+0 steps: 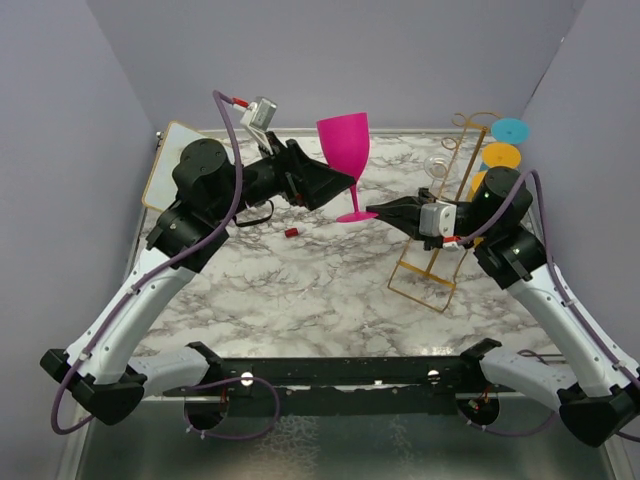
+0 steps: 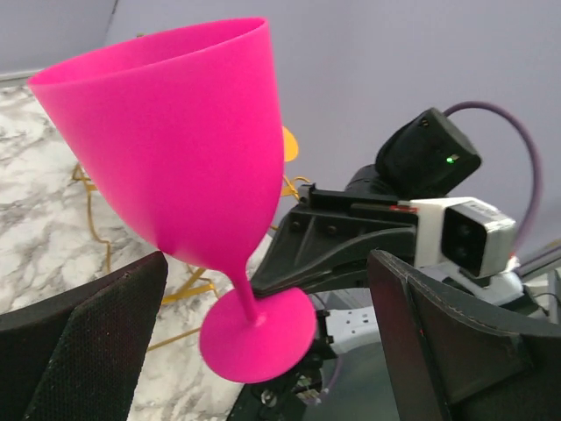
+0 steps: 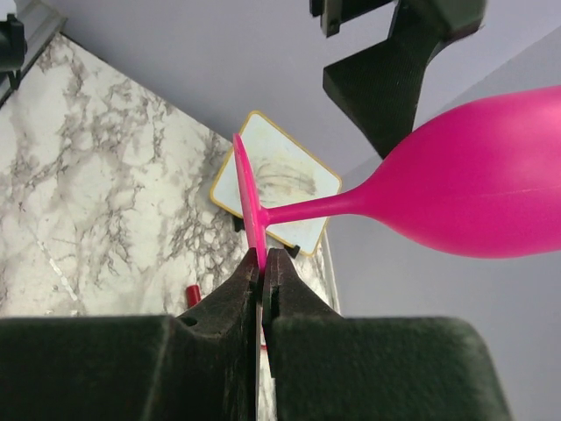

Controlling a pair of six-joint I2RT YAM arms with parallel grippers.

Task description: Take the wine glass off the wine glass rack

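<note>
A pink wine glass (image 1: 343,150) stands upright in the air over the middle of the table, clear of the rack. My right gripper (image 1: 372,211) is shut on the rim of its foot, seen pinched edge-on in the right wrist view (image 3: 263,263). My left gripper (image 1: 338,188) is open, its fingers on either side of the stem and lower bowl (image 2: 184,149) without touching. The gold wire wine glass rack (image 1: 440,230) leans at the right, behind my right arm. A clear glass (image 1: 437,167) hangs on it.
Cyan (image 1: 510,130), yellow (image 1: 500,155) and orange (image 1: 478,182) round discs show at the rack's far side. A white board with a yellow edge (image 1: 175,160) lies at the back left. A small red object (image 1: 291,232) lies on the marble under the left gripper.
</note>
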